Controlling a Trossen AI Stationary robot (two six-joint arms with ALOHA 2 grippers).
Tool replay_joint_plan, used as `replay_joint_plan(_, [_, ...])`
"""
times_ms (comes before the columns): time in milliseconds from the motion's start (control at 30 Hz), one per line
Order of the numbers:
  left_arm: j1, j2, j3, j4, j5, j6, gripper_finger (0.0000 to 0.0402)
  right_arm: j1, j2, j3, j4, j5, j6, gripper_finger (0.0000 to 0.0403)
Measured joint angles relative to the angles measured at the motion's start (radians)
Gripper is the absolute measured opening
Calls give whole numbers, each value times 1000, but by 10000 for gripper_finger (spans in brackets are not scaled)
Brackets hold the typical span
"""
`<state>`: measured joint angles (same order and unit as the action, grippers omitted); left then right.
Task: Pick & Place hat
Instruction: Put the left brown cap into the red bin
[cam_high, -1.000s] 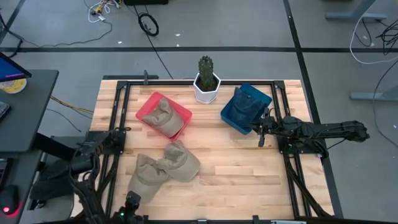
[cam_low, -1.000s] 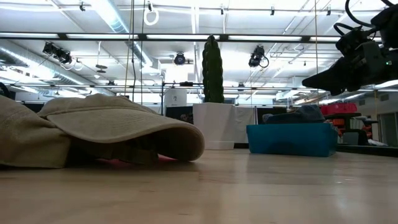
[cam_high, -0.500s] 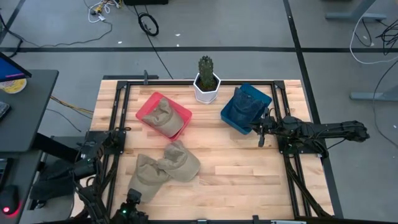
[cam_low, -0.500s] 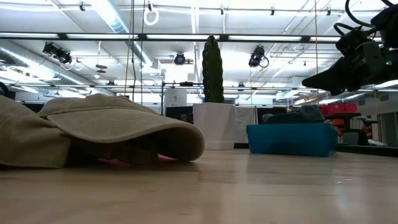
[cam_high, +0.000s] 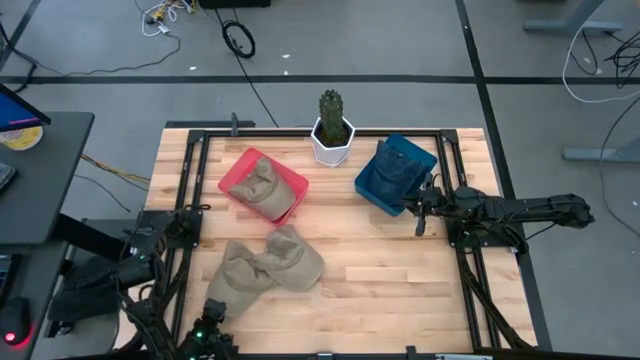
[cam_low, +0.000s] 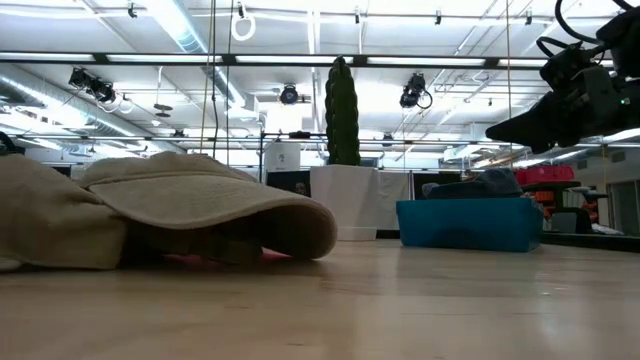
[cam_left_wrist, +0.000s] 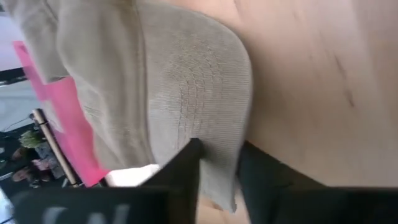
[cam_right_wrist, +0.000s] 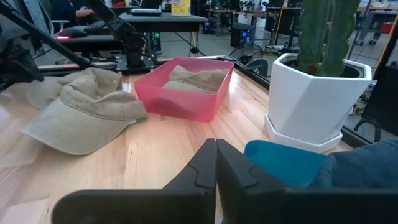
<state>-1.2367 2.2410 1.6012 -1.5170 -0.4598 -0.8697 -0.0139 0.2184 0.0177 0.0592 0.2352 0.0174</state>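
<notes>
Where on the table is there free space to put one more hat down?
Bare wood lies in front of the blue bin, between the loose tan hats and the right gripper. A narrower strip runs between the pink bin and blue bin, below the cactus pot. The near-left corner is crowded.

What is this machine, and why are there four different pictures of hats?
It is a robot with two dark arms at a wooden table, filmed by four cameras: one overhead, one at table height, one on each wrist. The left gripper is closing on the brim of a tan hat at the table's near edge. The right gripper waits, shut and empty, beside a blue bin holding a blue hat. A pink bin holds another tan hat. Behind them stands a potted cactus.
</notes>
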Motion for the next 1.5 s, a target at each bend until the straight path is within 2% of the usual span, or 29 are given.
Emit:
replay_joint_plan(100, [0,0,0,-19,-12,1,30,0,0,0,0,0,0,9])
replay_joint_plan(133, [0,0,0,-24,-13,-5,22,0,0,0,0,0,0,9])
replay_joint_plan(400, [2,-10,48,-60,-11,-38,19,0,0,0,0,0,0,9])
replay_joint_plan(667, [6,-23,151,-54,-89,-18,14,0,0,0,0,0,0,9])
replay_joint_plan(833, [5,-23,236,-47,-181,32,12,0,0,0,0,0,0,9])
replay_joint_plan(1167, [19,-23,422,-43,-511,190,12,0,0,0,0,0,0,9])
replay_joint_plan(1333, [48,-23,463,-48,-655,281,12,0,0,0,0,0,0,9])
replay_joint_plan(1500, [103,-23,480,-51,-750,339,12,0,0,0,0,0,0,9])
